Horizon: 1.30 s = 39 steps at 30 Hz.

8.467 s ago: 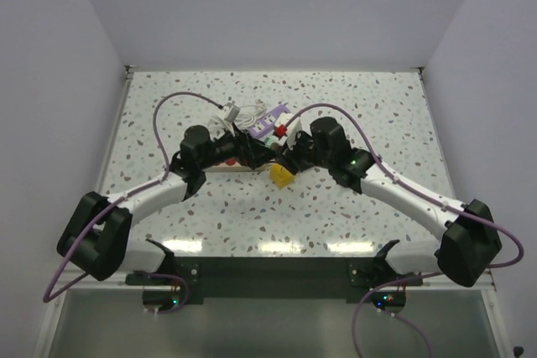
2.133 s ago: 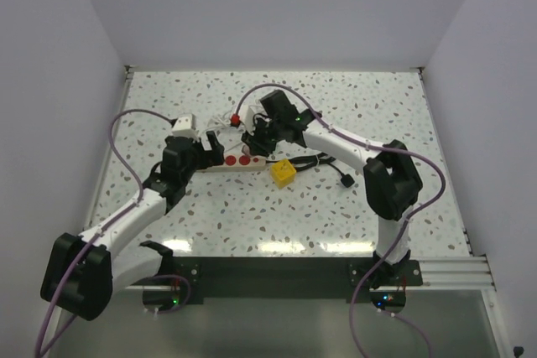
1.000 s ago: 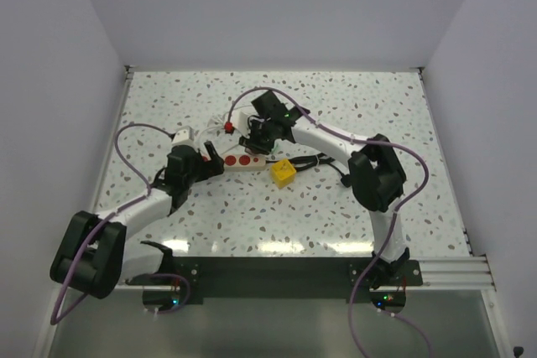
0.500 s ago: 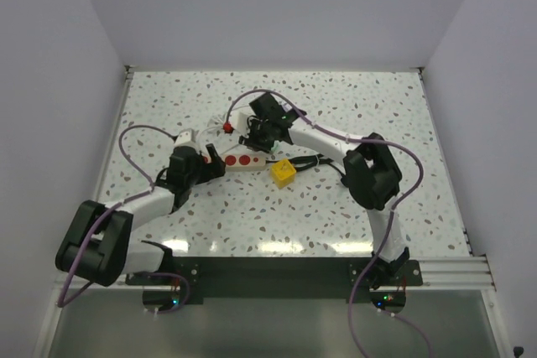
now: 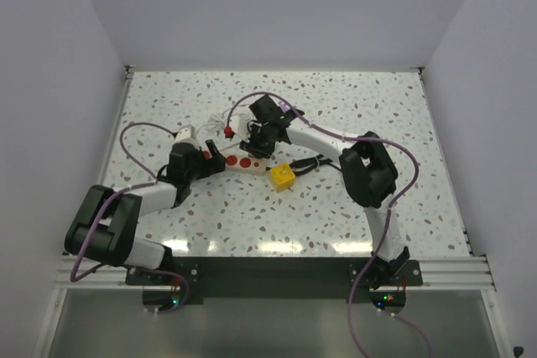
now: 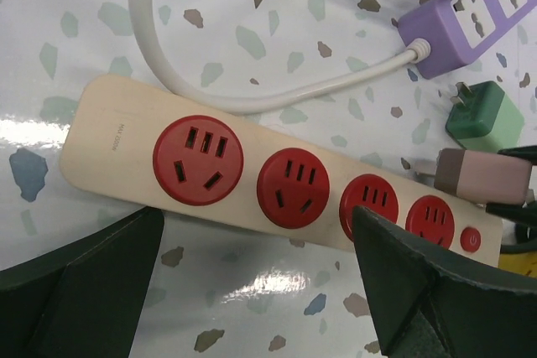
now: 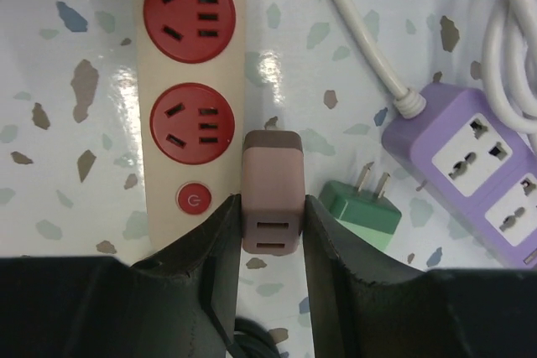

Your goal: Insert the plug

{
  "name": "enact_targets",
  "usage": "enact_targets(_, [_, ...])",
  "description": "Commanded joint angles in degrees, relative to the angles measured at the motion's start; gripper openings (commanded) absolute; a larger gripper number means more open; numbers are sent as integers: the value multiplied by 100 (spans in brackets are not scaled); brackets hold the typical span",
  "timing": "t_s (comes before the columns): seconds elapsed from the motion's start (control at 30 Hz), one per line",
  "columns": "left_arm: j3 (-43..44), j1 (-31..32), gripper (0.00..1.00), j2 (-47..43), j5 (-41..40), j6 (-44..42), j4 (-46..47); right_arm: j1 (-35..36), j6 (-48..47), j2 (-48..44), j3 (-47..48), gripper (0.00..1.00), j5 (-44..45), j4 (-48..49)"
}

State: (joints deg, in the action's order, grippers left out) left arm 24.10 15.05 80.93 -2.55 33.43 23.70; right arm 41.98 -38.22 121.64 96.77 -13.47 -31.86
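The right pincer (image 7: pixel 270 207) is clenched on 1 mauve charger plug (image 7: pixel 271 182). It holds the plug just beside the switch end of the 1 beige power strip (image 6: pixel 281 182), in none of its 4 red sockets (image 6: pixel 198 160). The left pincer (image 6: pixel 252 266) gapes wide above the strip, gripping nothing. 1 green 2-prong adapter (image 7: pixel 361 211), 1 purple power strip (image 7: pixel 470 182) and 1 yellow block (image 5: pixel 281 177) lie near on the table (image 5: pixel 377 106).
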Motion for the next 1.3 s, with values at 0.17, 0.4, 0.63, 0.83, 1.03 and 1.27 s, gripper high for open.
enact_targets(0.17, [455, -46, 100, 397, 729, -188, 995, 56, 174, -431, 0, 0, -1314, -997])
enact_targets(0.4, [614, -46, 100, 767, 1142, -302, 1215, 214, 622, -1080, -510, 0, -1265, -787])
enact_targets(0.63, [640, -37, 100, 898, 1239, -399, 1233, 320, 1562, -1520, -563, 0, -17, -391])
enact_targets(0.83, [833, -37, 100, 1109, 1283, -530, 1022, 715, 1756, -1407, -247, 0, 380, -637])
enact_targets(1.03, [790, -28, 99, 1101, 1257, -574, 1005, 768, 2195, -827, 394, 0, 819, -1138])
enact_targets(1.27, [781, -28, 99, 1083, 1221, -583, 943, 803, 2635, -563, 632, 0, 1198, -1332])
